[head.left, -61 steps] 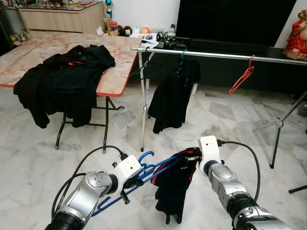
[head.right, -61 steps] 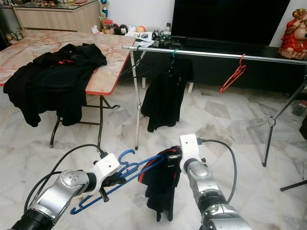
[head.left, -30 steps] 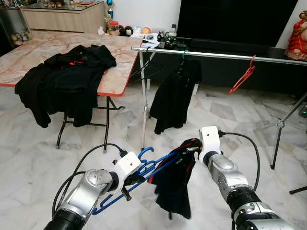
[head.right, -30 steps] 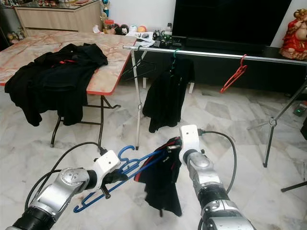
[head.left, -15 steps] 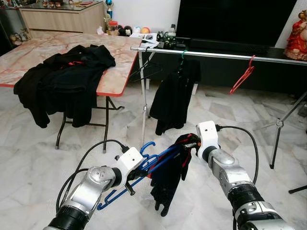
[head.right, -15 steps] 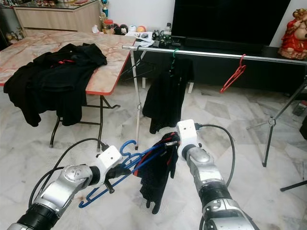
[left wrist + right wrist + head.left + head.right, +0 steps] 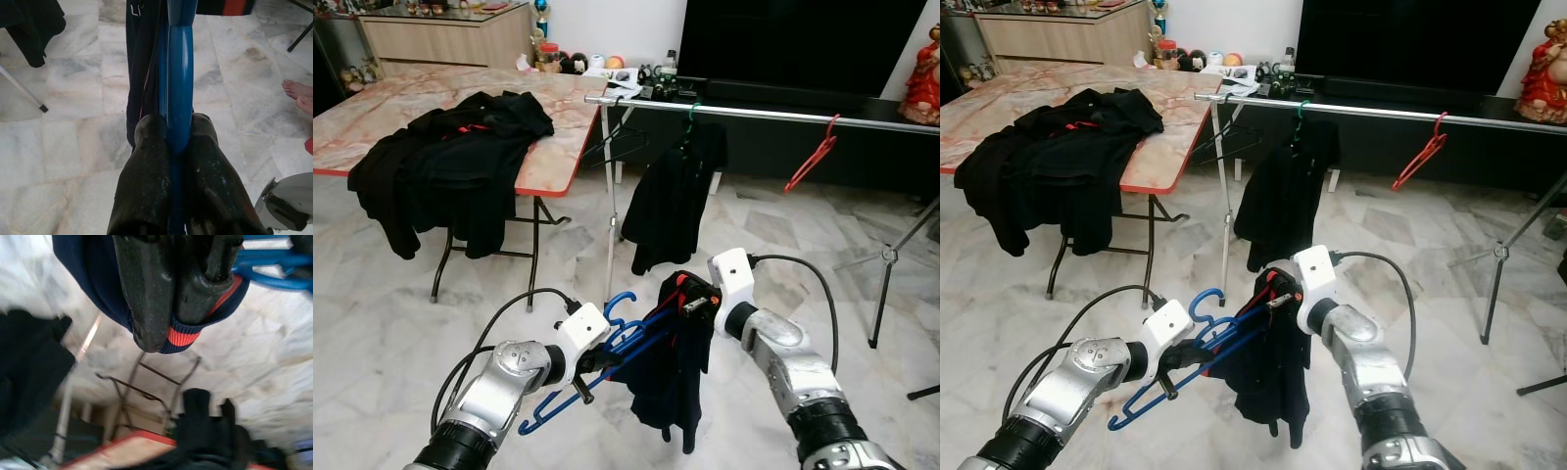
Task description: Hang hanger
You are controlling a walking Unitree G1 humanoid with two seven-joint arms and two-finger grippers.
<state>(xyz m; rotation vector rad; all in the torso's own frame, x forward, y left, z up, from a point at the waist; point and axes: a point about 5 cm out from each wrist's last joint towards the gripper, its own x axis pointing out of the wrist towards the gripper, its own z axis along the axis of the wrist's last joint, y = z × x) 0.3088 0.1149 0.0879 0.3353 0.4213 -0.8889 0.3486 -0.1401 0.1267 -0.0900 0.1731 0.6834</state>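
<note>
Already clamped: blue hanger (image 7: 607, 357) in left pincer (image 7: 168, 147), dark garment (image 7: 674, 377) pinched by right pincer (image 7: 181, 293). Not yet hung on rail (image 7: 754, 114), well apart.

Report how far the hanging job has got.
Done: one dark garment already hangs on the rail. In hand: left gripper clamps the blue hanger; right gripper pinches the navy garment at its collar. Left: seating the garment on the hanger and hooking it on the rail.
</note>
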